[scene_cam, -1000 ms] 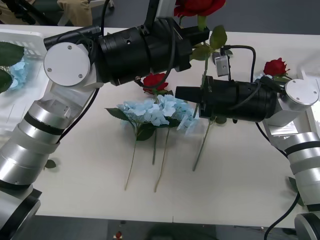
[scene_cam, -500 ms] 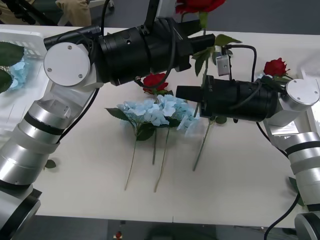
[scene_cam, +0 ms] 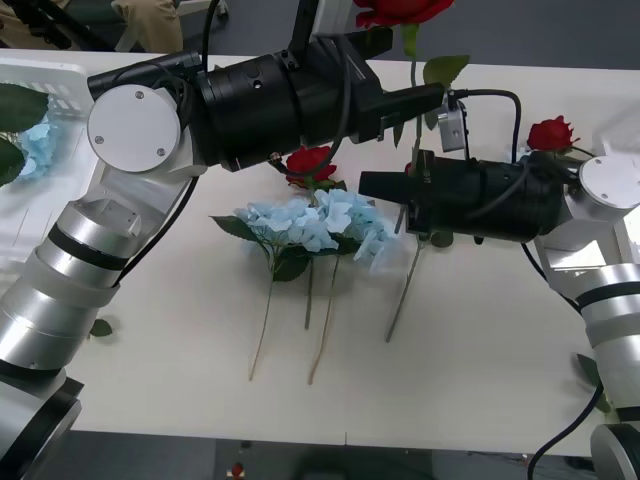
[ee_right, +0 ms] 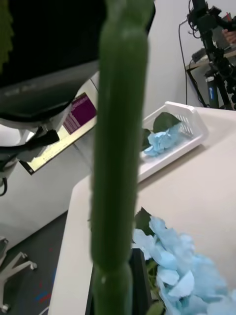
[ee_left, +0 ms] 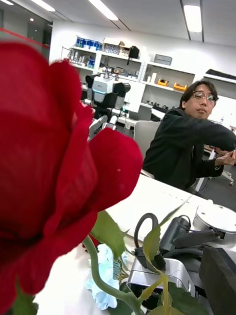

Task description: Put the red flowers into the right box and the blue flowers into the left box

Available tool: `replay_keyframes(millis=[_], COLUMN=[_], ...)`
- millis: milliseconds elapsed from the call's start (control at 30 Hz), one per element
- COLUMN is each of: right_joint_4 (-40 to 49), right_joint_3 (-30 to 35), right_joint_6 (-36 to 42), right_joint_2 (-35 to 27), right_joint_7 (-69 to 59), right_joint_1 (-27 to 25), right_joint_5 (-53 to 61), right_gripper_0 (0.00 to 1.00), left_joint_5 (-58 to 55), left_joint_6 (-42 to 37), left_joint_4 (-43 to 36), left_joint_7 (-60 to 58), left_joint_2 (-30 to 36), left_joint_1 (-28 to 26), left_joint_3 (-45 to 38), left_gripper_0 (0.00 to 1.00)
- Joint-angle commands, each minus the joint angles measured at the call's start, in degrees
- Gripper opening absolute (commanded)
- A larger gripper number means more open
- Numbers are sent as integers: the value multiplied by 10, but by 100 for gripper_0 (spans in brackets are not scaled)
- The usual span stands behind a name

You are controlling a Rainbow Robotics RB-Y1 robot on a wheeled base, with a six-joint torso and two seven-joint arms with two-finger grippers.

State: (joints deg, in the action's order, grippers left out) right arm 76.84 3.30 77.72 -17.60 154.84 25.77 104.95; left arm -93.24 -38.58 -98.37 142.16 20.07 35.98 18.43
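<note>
A red flower stands nearly upright above the table's middle, its bloom (scene_cam: pixel 400 10) high at the far edge and close up in the left wrist view (ee_left: pixel 44 147). My right gripper (scene_cam: pixel 405 188) is shut on its green stem (ee_right: pixel 118 147). My left gripper (scene_cam: pixel 415 90) is open around the stem just under the bloom. A second red flower (scene_cam: pixel 310 160) lies behind a bunch of blue flowers (scene_cam: pixel 315 222) (ee_right: pixel 187 266) on the table. A third red bloom (scene_cam: pixel 550 133) rests by the right box (scene_cam: pixel 631 232). The left box (scene_cam: pixel 60 80) (ee_right: pixel 191 123) holds a blue flower (scene_cam: pixel 35 140).
Both black forearms cross over the table's middle and hide part of it. Long green stems (scene_cam: pixel 320 340) point toward the front edge. A loose green leaf (scene_cam: pixel 100 327) lies near the left arm.
The left gripper's finger has swung away from the stem. The held flower's leaves have shifted and its stem stands straighter. The right gripper has edged slightly right.
</note>
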Motion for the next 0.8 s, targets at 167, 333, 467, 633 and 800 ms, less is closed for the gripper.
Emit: replay_keyframes(millis=[167,333,467,633,800], right_joint_4=[21,23,26,56,104], right_joint_3=[66,128,177,230,226], right_joint_6=[51,90,130,176,188], right_joint_2=[-17,-31,-51,-78,-123], right_joint_7=[2,-16,-96,-194,-342], right_joint_1=[13,13,13,13,13], right_joint_5=[-91,-177,-242,-346,-446], right_gripper_0=[0,0,0,0,0], left_joint_5=[-2,-2,-2,-8,-40], left_joint_6=[3,3,3,7,-3], left_joint_4=[-16,-16,-16,-18,-40], left_joint_7=[36,36,36,36,35], left_joint_2=[1,1,1,-7,9], left_joint_1=[21,21,21,-19,-41], left_joint_3=[3,3,3,-1,-22], left_gripper_0=[100,100,100,100,100])
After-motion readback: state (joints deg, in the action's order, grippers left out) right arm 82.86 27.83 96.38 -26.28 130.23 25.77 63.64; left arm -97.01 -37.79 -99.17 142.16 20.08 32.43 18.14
